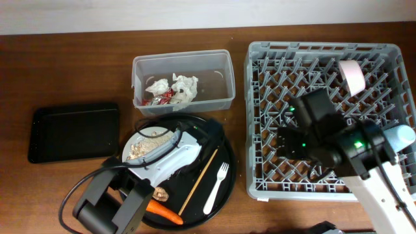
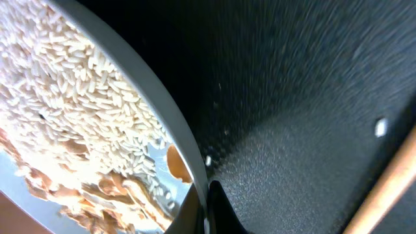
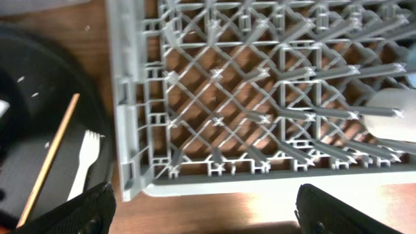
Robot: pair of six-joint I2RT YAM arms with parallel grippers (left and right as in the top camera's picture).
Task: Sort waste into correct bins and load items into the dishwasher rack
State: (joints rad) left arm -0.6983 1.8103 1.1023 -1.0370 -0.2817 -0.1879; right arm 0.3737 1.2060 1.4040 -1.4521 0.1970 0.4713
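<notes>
Fingers of the left gripper (image 2: 207,209) are closed on the rim of the white round plate (image 2: 172,140), which carries beige crumbly food scraps (image 2: 71,97). The right gripper (image 3: 205,198) fingers stand wide apart, holding nothing, above the left half of the large square grey plastic dishwasher rack (image 3: 130,97).

Rack contents — small pinkish-white bowl (image 1: 353,75) and light blue cup (image 1: 403,135).

Large round black tray (image 1: 224,155) carries the plate, white fork (image 1: 216,188), thin wooden chopstick (image 1: 198,182), orange carrot (image 1: 166,212) and small brown lump (image 1: 161,193).

Clear plastic rectangular tub (image 1: 220,92) holds crumpled white tissues (image 1: 185,88) and red-and-white wrappers (image 1: 159,99).

Shallow black rectangular tray (image 1: 73,132) lies left of the round tray.
</notes>
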